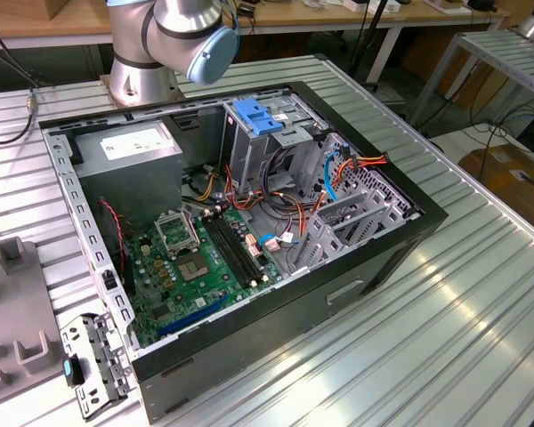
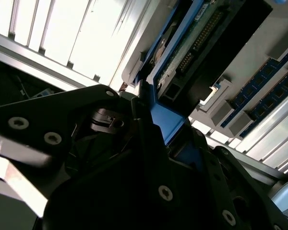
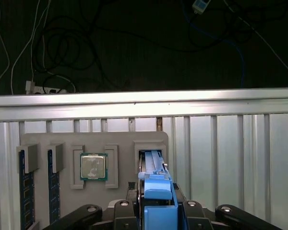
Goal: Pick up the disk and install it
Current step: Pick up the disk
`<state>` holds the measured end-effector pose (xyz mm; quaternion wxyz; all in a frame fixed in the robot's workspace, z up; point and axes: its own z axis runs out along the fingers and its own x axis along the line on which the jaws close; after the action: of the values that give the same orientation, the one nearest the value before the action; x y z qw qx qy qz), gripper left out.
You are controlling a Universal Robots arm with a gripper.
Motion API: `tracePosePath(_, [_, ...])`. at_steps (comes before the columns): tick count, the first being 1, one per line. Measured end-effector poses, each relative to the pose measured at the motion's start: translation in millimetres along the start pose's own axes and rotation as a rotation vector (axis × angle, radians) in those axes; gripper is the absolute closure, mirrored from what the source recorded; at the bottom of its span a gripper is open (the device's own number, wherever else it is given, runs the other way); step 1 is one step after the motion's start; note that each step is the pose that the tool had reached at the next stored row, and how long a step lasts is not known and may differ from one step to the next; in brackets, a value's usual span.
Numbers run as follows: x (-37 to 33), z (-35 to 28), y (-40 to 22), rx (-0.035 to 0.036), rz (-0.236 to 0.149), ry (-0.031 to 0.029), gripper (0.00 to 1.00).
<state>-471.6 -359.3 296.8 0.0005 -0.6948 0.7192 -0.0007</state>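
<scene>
In the first wrist view the disk [image 3: 155, 167] stands on its edge in a slot of a grey fixture tray [image 3: 120, 139], its blue carrier frame facing the camera. My gripper [image 3: 157, 194] straddles that frame, one finger pressed on either side. The second wrist view shows the disk [image 2: 197, 43] from close up, with a green circuit board, a black body and the blue frame. There the gripper [image 2: 153, 122] is closed on the frame's edge. I cannot tell whether the disk is lifted clear of its slot.
The tray also holds two memory modules [image 3: 26, 191] and a processor chip [image 3: 93, 166]. In the exterior view an open computer case [image 1: 365, 267] lies on the ribbed metal table, with a grey drive cage topped by a blue latch [image 1: 260, 116]. The arm's base [image 1: 151, 53] stands behind it.
</scene>
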Motion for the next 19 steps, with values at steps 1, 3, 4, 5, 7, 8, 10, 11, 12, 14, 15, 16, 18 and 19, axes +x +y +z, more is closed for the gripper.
tracePosePath(1, [0.0, -0.5, 0.0, -0.0002, 0.000, 0.0001, 0.63])
tracePosePath(3, [0.0, -1.0, 0.0, -0.0003, 0.000, 0.0001, 0.63])
tracePosePath(4, [0.0, -1.3, 0.0, -0.0003, 0.000, 0.0002, 0.63])
tracePosePath(5, [0.0, -1.3, 0.0, -0.0003, 0.000, 0.0001, 0.63])
tracePosePath(7, [0.0, -1.4, 0.0, -0.0003, 0.000, 0.0001, 0.63])
tracePosePath(8, [0.0, -1.4, 0.0, -0.0003, 0.000, 0.0002, 0.63])
tracePosePath(10, [0.0, -1.7, 0.0, -0.0003, 0.000, 0.0002, 0.63])
tracePosePath(11, [0.0, -1.7, 0.0, -0.0003, 0.000, 0.0002, 0.63])
tracePosePath(12, [0.0, -1.7, 0.0, -0.0002, 0.000, 0.0001, 0.63])
tracePosePath(14, [0.0, -2.3, 0.1, -0.0005, 0.000, 0.0003, 0.63])
tracePosePath(15, [0.0, -2.7, 0.0, -0.0004, 0.000, 0.0002, 0.63])
tracePosePath(16, [0.0, -2.8, 0.0, -0.0003, 0.000, 0.0002, 0.63])
tracePosePath(18, [0.0, -3.5, 0.0, -0.0002, 0.000, 0.0001, 0.63])
tracePosePath(19, [0.0, -4.0, 0.0, -0.0004, 0.000, 0.0002, 0.63])
